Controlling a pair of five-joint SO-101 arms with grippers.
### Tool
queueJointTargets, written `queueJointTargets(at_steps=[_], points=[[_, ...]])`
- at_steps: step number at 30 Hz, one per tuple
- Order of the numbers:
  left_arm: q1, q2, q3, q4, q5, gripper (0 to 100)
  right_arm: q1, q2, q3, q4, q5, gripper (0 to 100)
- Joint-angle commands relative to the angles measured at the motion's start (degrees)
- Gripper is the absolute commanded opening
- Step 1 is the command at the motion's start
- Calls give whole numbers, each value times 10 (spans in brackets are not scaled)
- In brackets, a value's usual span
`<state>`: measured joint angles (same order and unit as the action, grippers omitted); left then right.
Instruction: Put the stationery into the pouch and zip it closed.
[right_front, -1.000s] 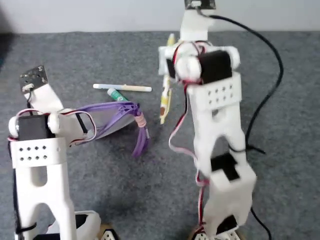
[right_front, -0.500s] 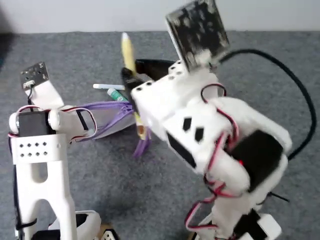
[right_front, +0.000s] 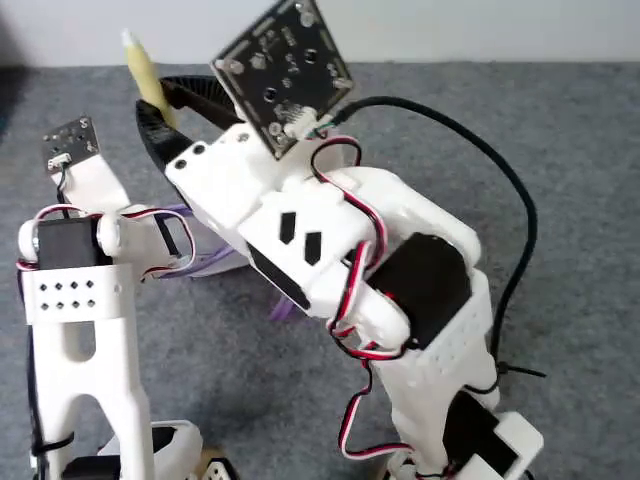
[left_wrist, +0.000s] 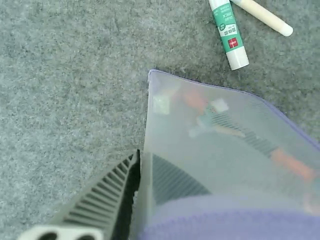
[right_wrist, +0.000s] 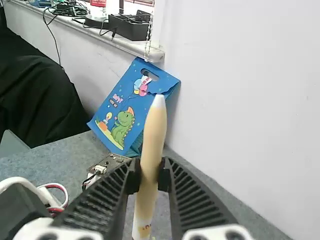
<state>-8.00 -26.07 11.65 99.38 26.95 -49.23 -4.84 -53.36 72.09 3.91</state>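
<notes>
The translucent pouch (left_wrist: 220, 150) with a purple zip edge lies on the grey carpet, and my left gripper (left_wrist: 141, 167) is shut on its side wall. Coloured items show faintly inside it. A green-and-white glue stick (left_wrist: 229, 32) and a white pen (left_wrist: 262, 15) lie just beyond the pouch. My right gripper (right_wrist: 148, 172) is shut on a cream-yellow pen (right_wrist: 150, 135), held upright. In the high view that pen (right_front: 140, 65) sticks up at the far left, above the left arm (right_front: 75, 270). A strip of the pouch (right_front: 210, 262) peeks out under the right arm.
The right arm's white body (right_front: 330, 260) and circuit board (right_front: 280, 75) span the middle of the high view. A black cable (right_front: 520, 230) loops on the right. A blue gift bag (right_wrist: 132, 107) leans on the wall behind the table.
The right arm swung its gripper from the middle across to the left, carrying the yellow pen up and over the pouch. It now covers the glue stick and white pen. The left arm kept still.
</notes>
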Motion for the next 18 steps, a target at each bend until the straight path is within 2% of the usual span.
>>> queueJointTargets(at_steps=[1, 12, 18], points=[[5, -1, -30, 11, 6, 13, -7, -2, 0, -14, 6, 8], [5, -1, -30, 11, 6, 13, -17, -52, 4, 68, 3, 8], [2, -1, -29, 11, 6, 13, -18, -95, 3, 181, -22, 8]])
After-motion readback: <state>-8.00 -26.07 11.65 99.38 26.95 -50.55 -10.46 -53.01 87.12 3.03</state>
